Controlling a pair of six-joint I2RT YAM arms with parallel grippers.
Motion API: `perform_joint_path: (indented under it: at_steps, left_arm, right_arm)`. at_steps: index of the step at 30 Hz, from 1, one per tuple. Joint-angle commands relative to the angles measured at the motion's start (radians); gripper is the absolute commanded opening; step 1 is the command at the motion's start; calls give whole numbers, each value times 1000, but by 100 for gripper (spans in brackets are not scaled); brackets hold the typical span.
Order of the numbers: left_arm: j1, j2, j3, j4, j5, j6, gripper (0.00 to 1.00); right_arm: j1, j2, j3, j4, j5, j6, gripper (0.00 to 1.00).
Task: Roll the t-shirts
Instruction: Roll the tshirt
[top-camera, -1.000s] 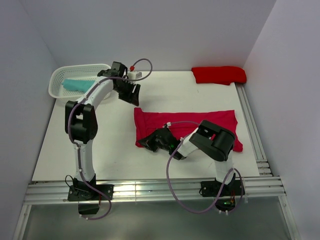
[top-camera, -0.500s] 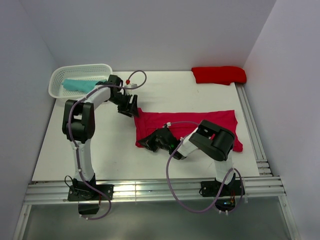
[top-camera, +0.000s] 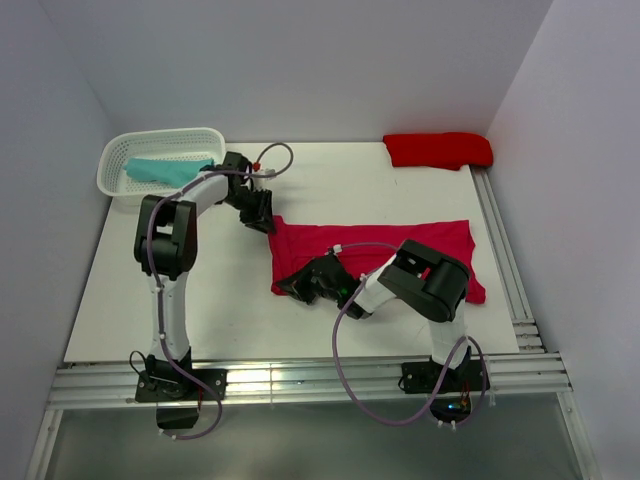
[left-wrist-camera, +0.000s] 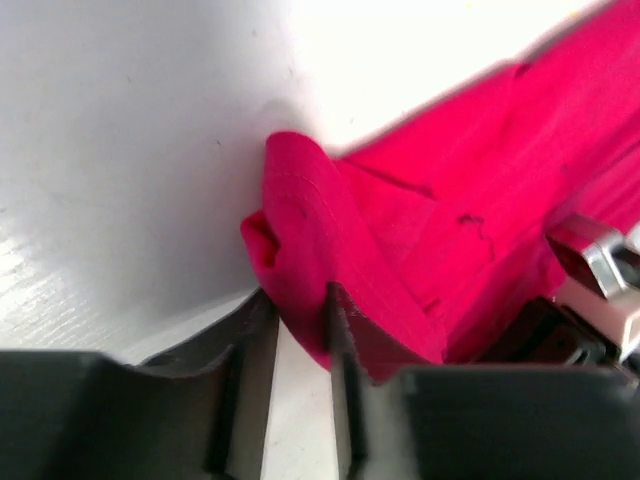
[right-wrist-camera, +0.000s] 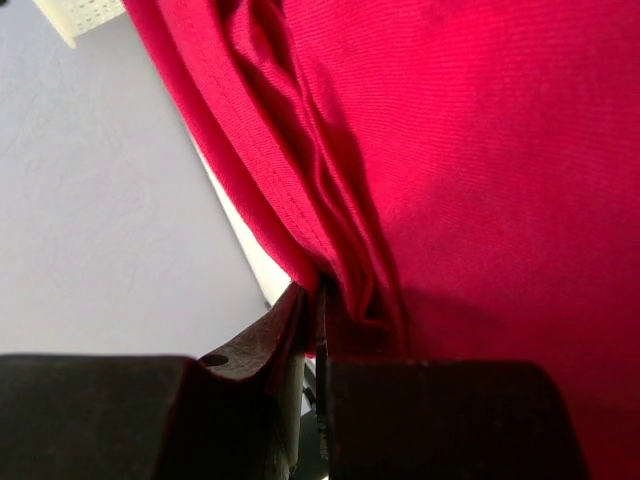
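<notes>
A large raspberry-red t-shirt (top-camera: 400, 240) lies folded in a long band across the middle of the table. My left gripper (top-camera: 262, 218) is at its far left corner. In the left wrist view (left-wrist-camera: 298, 300) the jaws stand close together, pinching a rolled fold of the shirt (left-wrist-camera: 400, 230). My right gripper (top-camera: 298, 283) is at the shirt's near left corner. In the right wrist view (right-wrist-camera: 312, 295) it is shut on the shirt's hem (right-wrist-camera: 300, 220). A scarlet bundle (top-camera: 438, 150) lies at the far right. A teal bundle (top-camera: 160, 170) lies in the basket.
A white lattice plastic basket (top-camera: 150, 138) stands at the far left corner, close behind my left arm; its corner shows in the right wrist view (right-wrist-camera: 85, 15). Aluminium rails (top-camera: 505, 250) run along the table's right and near edges. Walls close in on three sides.
My left gripper has come down from near the basket to the shirt's far left corner and closed on it. The right gripper has held still on the near corner.
</notes>
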Motion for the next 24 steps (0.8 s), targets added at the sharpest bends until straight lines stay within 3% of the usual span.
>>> perform_joint_path:
  at_steps: [1, 6, 10, 16, 24]
  left_arm:
    - [-25, 9, 61, -14, -82, 10, 24]
    - [-86, -11, 96, -43, -258, 49, 1]
    - [-131, -15, 111, -69, -355, 60, 0]
    - [-157, 12, 182, -130, -445, 98, 0]
    - [-163, 44, 228, -184, -464, 115, 0]
  right_arm:
    - [-7, 2, 38, -40, -2, -26, 0]
    - [-1, -57, 99, -294, 45, -102, 5]
    - [10, -95, 191, -495, 105, -174, 14]
    - [39, -124, 317, -761, 203, -250, 38]
    - [105, -107, 533, -1070, 343, -329, 49]
